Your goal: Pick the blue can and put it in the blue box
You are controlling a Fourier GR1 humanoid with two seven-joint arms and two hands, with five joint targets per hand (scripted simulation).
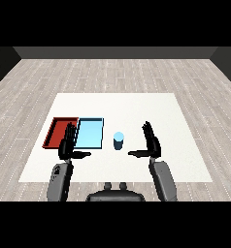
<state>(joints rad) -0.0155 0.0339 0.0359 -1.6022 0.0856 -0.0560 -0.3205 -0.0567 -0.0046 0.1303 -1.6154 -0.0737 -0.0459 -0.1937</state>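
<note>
The blue can (118, 141) is standing upright on the white table (137, 106), and everything else is placed here relative to it. It is sitting just to the right of the light blue tray (90, 133), apart from the tray's right wall and level with the tray's nearer half. Nothing is touching the can.

To the right of the can, the right hand (150, 143) is hovering with its fingers stretched straight up and away and its thumb pointing sideways toward the can; the thumb tip is stopping short of it, so the hand is spread wide and holding nothing.

To the left of the can, past the light blue tray's near corner, the left hand (67, 144) is posed the same way, fingers straight, thumb pointing toward the can, grasping nothing. Its fingers are overlapping the seam between the two trays.

Farther left of the can, the red tray (57, 130) is lying side by side with the light blue one, their walls touching.
</note>
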